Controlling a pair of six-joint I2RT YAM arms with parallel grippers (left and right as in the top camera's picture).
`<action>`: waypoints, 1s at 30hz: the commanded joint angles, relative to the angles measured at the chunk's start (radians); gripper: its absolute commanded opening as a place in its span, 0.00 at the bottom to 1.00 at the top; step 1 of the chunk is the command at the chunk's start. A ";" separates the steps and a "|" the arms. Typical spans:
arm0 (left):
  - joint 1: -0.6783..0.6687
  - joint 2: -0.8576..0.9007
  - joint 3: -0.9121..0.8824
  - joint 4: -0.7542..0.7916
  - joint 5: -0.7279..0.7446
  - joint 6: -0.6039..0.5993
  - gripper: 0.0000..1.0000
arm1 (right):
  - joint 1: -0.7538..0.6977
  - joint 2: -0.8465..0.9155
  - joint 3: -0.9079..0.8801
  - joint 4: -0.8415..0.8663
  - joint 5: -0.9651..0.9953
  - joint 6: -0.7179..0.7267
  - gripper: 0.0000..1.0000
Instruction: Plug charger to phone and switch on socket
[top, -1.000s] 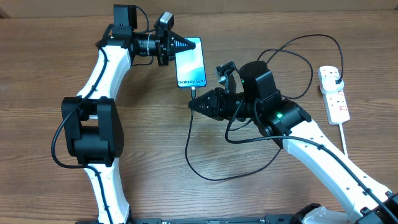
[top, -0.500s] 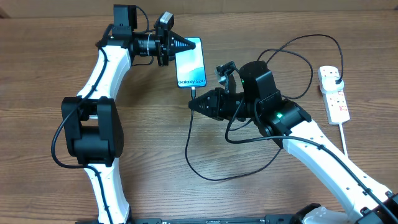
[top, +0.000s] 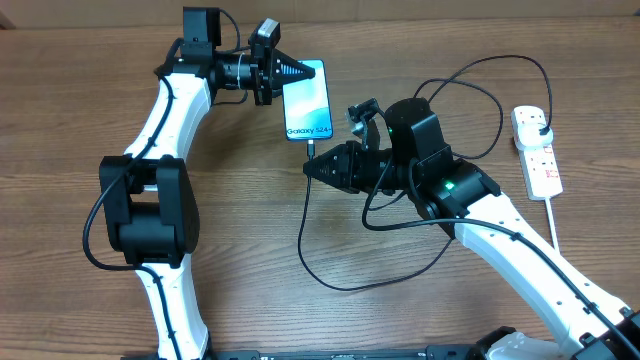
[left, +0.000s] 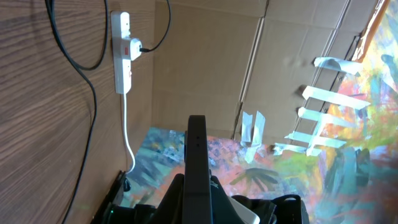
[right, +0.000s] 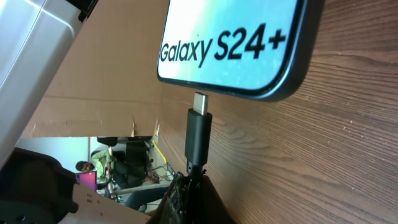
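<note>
Nothing has moved since a second ago: the charger (right: 199, 127) tip sits at the lower edge of the phone (top: 308, 100).

The right gripper (top: 309, 168) is clamped on the charger just behind its connector. The metal end points up at the phone's port, but whether it is seated cannot be told. The phone is held above the table (top: 250, 300), screen up. The left gripper (top: 302, 72), fingers together, holds the phone's top left corner. The black cable loops away right to the socket (top: 537, 150), where its plug is in.
</note>
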 joint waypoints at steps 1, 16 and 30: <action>-0.008 -0.003 0.017 0.026 0.030 -0.043 0.04 | -0.003 -0.011 -0.008 0.000 0.010 0.003 0.04; -0.008 -0.003 0.017 0.055 0.054 -0.034 0.04 | -0.003 -0.011 -0.008 0.004 0.010 0.003 0.04; -0.009 -0.003 0.017 0.058 0.061 -0.021 0.04 | -0.003 -0.011 -0.008 0.006 0.006 -0.008 0.04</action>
